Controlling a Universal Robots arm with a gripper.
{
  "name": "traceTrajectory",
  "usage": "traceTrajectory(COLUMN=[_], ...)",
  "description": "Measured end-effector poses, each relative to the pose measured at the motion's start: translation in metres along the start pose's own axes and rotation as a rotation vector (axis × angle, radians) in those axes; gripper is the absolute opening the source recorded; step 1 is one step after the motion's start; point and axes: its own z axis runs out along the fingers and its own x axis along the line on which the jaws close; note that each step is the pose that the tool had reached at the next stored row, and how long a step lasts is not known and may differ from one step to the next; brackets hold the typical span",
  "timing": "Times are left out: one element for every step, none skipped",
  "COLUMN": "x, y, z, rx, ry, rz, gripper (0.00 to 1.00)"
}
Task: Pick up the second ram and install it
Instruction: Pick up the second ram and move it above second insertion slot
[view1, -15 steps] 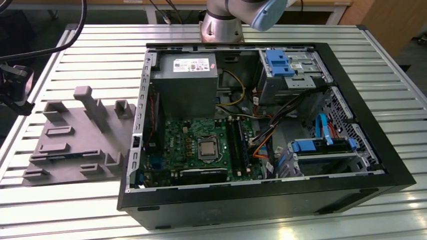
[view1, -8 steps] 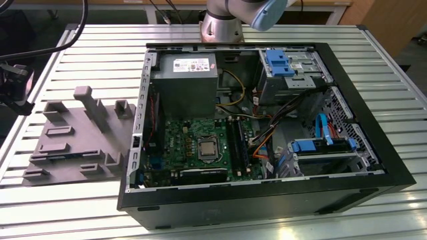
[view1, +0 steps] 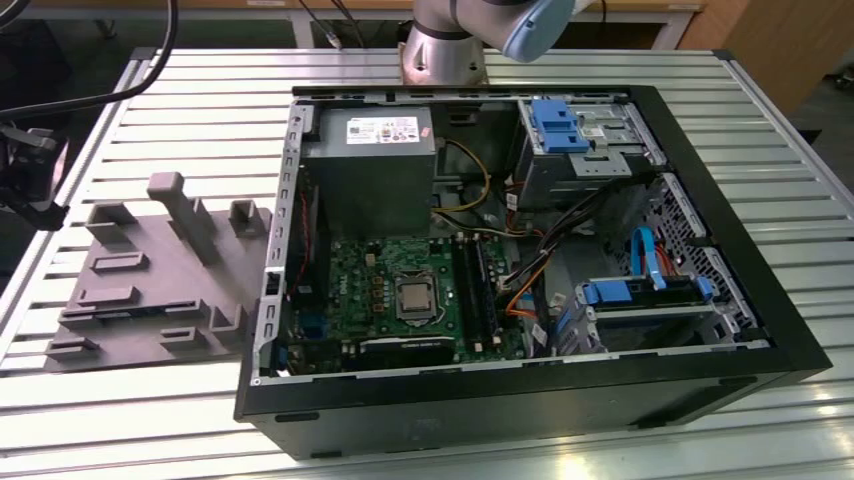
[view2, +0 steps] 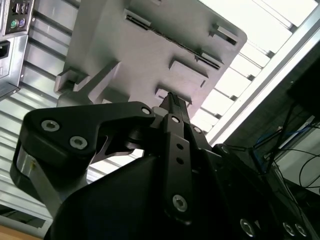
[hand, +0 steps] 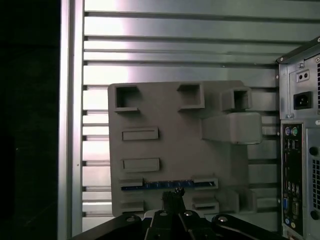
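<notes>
The second ram (hand: 169, 185) is a thin dark stick with a bluish edge, lying on its edge in the holders of the grey plastic block (hand: 175, 145). In both wrist views my gripper (hand: 173, 194) hangs well above this block, its line of sight falling close to the middle of the stick only in the first, with clear air between them. Its two black fingers (view2: 171, 107) are pressed together with nothing between them. The open computer case (view1: 534, 250) holds the green board (view1: 387, 290) with its long black slots (view1: 475, 290).
The grey block (view1: 154, 275) lies on the slatted metal table (view1: 174, 100) at the exterior view's left, beside the case; it has upright posts (view1: 180, 205). The arm's base (view1: 447, 45) stands behind the case. Cables and blue drive brackets (view1: 641, 290) crowd the case's right side.
</notes>
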Motion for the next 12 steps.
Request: traceTrajectory(x=[0.0, 0.0, 0.0, 0.0, 0.0, 0.0, 0.0, 0.0, 0.0, 0.0, 0.0, 0.0], y=[0.0, 0.0, 0.0, 0.0, 0.0, 0.0, 0.0, 0.0, 0.0, 0.0, 0.0, 0.0], z=[0.0, 0.0, 0.0, 0.0, 0.0, 0.0, 0.0, 0.0, 0.0001, 0.0001, 0.0001, 0.0001], rx=[-0.0003, -0.0004, -0.0007, -0.0009, -0.0012, -0.0014, -0.0017, -0.002, -0.0023, -0.0026, -0.0029, -0.0032], ry=[0.0002, 0.0004, 0.0006, 0.0008, 0.001, 0.0012, 0.0013, 0.0015, 0.0018, 0.002, 0.0022, 0.0024], rz=[-0.004, -0.009, -0.013, -0.017, -0.022, -0.027, -0.032, -0.037, -0.042, -0.047, -0.052, -0.058], gripper=[0.11, 0.11, 0.11, 0.11, 0.11, 0.11, 0.11, 0.11, 0.11, 0.11, 0.11, 0.11])
